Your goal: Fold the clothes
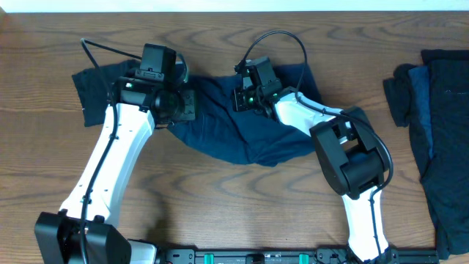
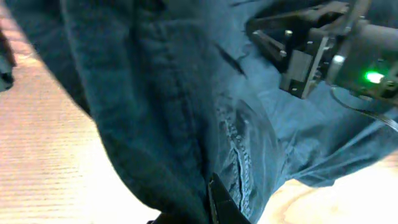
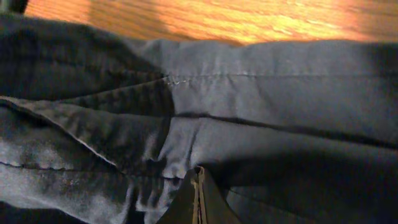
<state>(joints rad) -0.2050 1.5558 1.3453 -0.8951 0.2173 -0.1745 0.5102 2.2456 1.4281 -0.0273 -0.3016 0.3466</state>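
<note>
One of the clothes, a navy blue garment (image 1: 234, 136), stretches across the middle of the table and sags between the two grippers. My left gripper (image 1: 183, 103) is shut on its left part. In the left wrist view the cloth (image 2: 161, 93) hangs over the gripper (image 2: 210, 186), so only one dark finger (image 2: 221, 202) shows. My right gripper (image 1: 245, 94) is shut on the garment's upper edge. In the right wrist view its fingers (image 3: 198, 171) are pressed together, with wrinkles of cloth (image 3: 280, 87) bunching at the tip. The right arm's gripper (image 2: 305, 56) also shows in the left wrist view.
More dark clothes (image 1: 440, 125) lie in a heap at the right edge of the wooden table (image 1: 220, 213). A separate dark cloth lies flat at the far left. Black cables loop above both wrists.
</note>
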